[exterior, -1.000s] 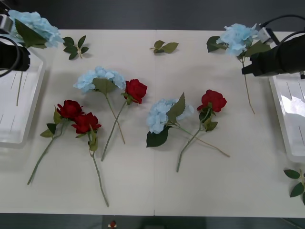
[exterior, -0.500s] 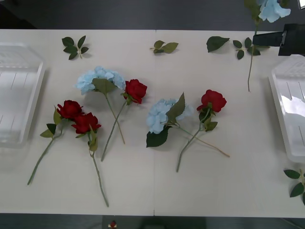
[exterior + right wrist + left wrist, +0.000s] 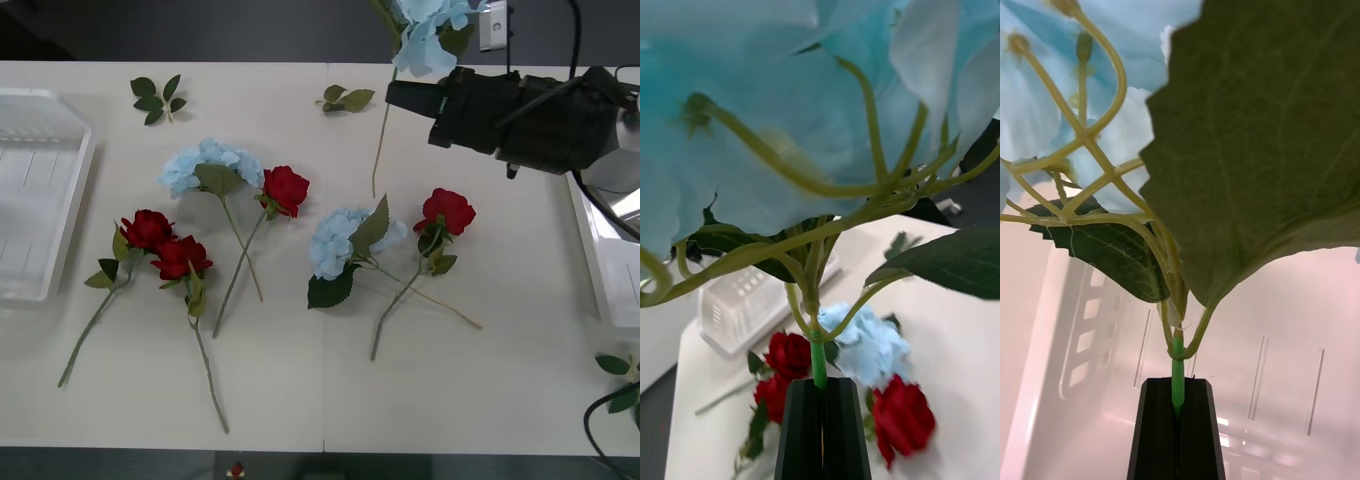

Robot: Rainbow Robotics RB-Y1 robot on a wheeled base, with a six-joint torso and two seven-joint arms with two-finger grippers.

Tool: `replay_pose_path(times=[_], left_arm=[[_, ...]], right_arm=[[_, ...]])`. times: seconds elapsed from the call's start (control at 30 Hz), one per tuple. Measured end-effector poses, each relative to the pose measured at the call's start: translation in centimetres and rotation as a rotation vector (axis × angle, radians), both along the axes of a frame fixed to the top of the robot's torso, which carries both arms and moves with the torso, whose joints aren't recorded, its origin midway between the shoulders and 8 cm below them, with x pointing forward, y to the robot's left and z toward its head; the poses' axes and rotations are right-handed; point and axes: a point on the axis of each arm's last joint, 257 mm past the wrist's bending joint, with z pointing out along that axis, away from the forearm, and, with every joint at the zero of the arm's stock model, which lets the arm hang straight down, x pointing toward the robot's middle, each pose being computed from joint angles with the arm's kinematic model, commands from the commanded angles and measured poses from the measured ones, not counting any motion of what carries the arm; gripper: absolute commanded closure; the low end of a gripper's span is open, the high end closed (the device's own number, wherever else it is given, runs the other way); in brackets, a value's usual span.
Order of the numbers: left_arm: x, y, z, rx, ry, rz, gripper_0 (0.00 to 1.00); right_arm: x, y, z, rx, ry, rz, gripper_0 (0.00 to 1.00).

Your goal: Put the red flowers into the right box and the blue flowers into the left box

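Front view: right hand [image 3: 400,97] clamped on blue flower [image 3: 425,35] stem mid-tabletop; left hand [image 3: 1178,431] likewise above left box [image 3: 1285,390]; four red flowers [image 3: 285,189] unsorted.

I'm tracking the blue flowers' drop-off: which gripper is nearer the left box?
Left. The left gripper is over the left box, clamping a blue flower; the right gripper, clamping another, is above the table middle.

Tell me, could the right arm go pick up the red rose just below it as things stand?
Probably not yet. The right gripper is shut on a blue flower, its stem clamped between the fingers, so it is occupied. The rose itself lies bare on the table, with nothing over it.
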Motion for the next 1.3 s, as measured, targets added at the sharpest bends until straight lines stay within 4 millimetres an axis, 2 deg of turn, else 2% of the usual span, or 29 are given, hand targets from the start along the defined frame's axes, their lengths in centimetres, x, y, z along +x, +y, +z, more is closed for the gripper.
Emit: replay_pose_path(times=[0.07,0.1,0.13,0.17,0.2,0.33,0.43,0.53,0.63,0.7,0.73,0.77,0.8,0.93,1.03,1.13,1.3], left_arm=[[0.3,-0.1,-0.5,-0.001,-0.008,0.0,0.97],[0.3,-0.2,-0.7,0.001,-0.004,-0.004,0.93],[0.4,-0.4,-1.0,0.003,0.002,-0.009,0.81],[0.4,-0.6,-1.3,0.004,0.009,-0.014,0.75],[0.4,-0.8,-1.5,0.004,0.014,-0.017,0.64],[0.5,-1.3,-1.7,-0.008,0.015,-0.025,0.45],[0.5,-1.9,-1.8,-0.032,0.015,-0.034,0.4],[0.3,-3.9,-2.1,-0.09,0.039,-0.067,0.34],[0.2,-7.5,-1.4,-0.16,0.058,-0.139,0.33],[0.3,-10.8,0.3,-0.199,0.049,-0.219,0.3],[0.5,-12.7,1.4,-0.227,0.029,-0.264,0.16],[0.7,-15.0,2.7,-0.271,-0.001,-0.319,0.11],[0.8,-16.9,3.8,-0.313,-0.026,-0.366,0.0],[0.4,-23.1,6.2,-0.475,-0.078,-0.515,0.0],[-0.1,-27.6,6.2,-0.49,-0.119,-0.703,0.0],[-1.2,-30.9,4.2,-0.403,-0.135,-0.908,0.0],[-3.1,-36.2,1.7,-0.573,-0.177,-0.986,0.0]], right_arm=[[-0.4,2.1,0.3,0.031,-0.007,0.02,1.0],[-0.6,3.1,0.5,0.04,-0.012,0.032,1.0],[-0.8,3.9,0.7,0.049,-0.018,0.043,1.0],[-1.0,4.8,1.0,0.058,-0.024,0.053,1.0],[-1.2,5.6,1.3,0.066,-0.031,0.063,1.0],[-1.7,8.7,2.1,0.069,-0.071,0.088,1.0],[-1.5,11.2,2.8,0.084,-0.092,0.073,1.0],[-2.5,14.4,2.6,0.09,-0.089,0.097,1.0],[-3.7,17.1,1.7,0.071,-0.083,0.124,1.0],[-4.2,18.2,1.1,0.059,-0.08,0.131,1.0],[-4.5,18.6,0.8,0.052,-0.078,0.139,1.0],[-4.7,18.9,0.5,0.048,-0.077,0.147,1.0],[-4.9,19.0,0.4,0.046,-0.075,0.152,1.0],[-4.8,18.9,0.6,0.048,-0.076,0.151,1.0],[-4.5,18.6,1.0,0.055,-0.08,0.143,1.0],[-4.4,18.5,1.2,0.058,-0.082,0.139,1.0],[-4.4,18.5,1.2,0.058,-0.082,0.139,1.0]])
